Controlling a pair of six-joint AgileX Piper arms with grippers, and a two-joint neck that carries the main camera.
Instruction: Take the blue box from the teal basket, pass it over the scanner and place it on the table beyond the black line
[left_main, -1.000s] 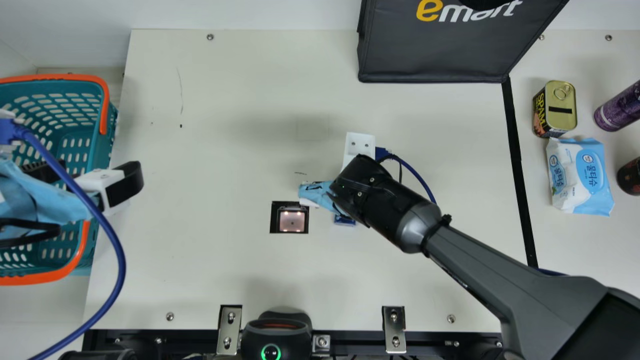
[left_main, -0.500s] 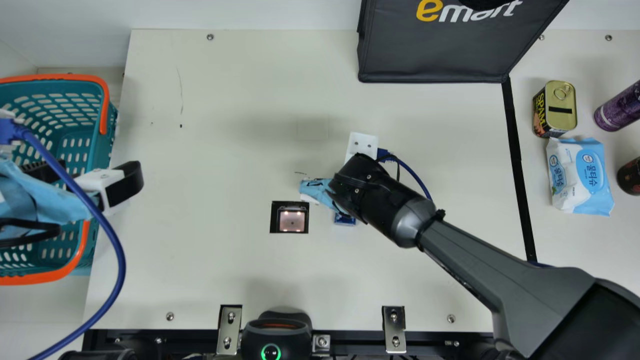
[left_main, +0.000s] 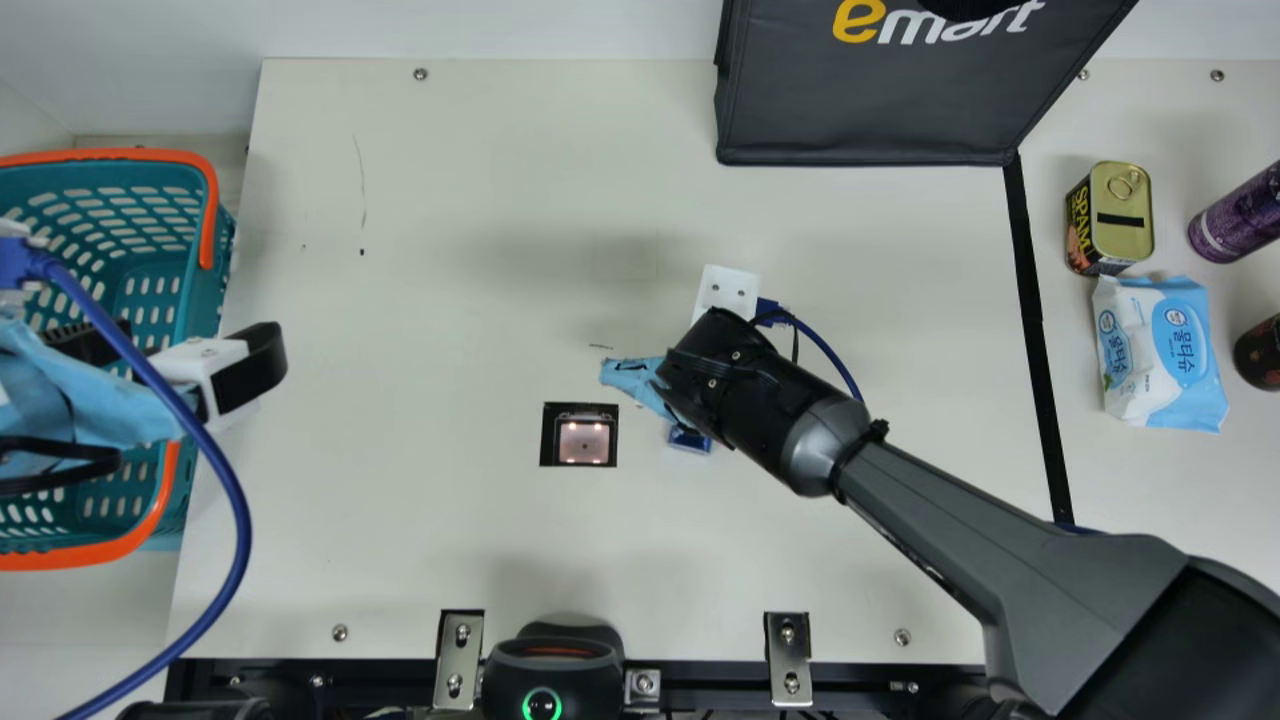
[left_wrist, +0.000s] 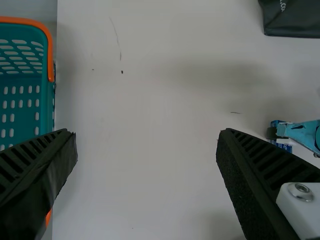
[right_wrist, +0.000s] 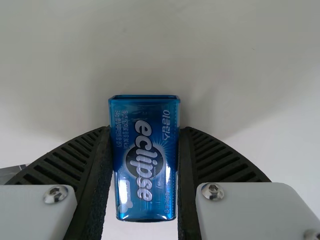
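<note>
In the main view my right gripper (left_main: 640, 382), wrapped in light blue, is just right of the scanner (left_main: 584, 442), and an end of the blue box (left_main: 689, 439) sticks out below it. The right wrist view has the blue box (right_wrist: 145, 200) squeezed upright between both pads of the right gripper (right_wrist: 145, 132). My left gripper (left_main: 165, 350) stands over the near right part of the teal basket (left_main: 200, 290). In the left wrist view the left gripper (left_wrist: 145, 134) has its fingers wide apart, nothing between them. The black line (left_main: 1035, 330) runs right of the scanner.
Beyond the line are a yellow-lidded can (left_main: 1122, 212), a wipes pack (left_main: 1160, 350), a purple can (left_main: 1240, 215) and a dark item (left_main: 1260, 352). A black bag (left_main: 880, 100) stands at the back. A blue cable (left_main: 235, 500) loops from the left arm.
The right arm has shifted and turned slightly, its white camera mount moving a little to the right. The right gripper has just closed on the box. My left arm has kept still.
</note>
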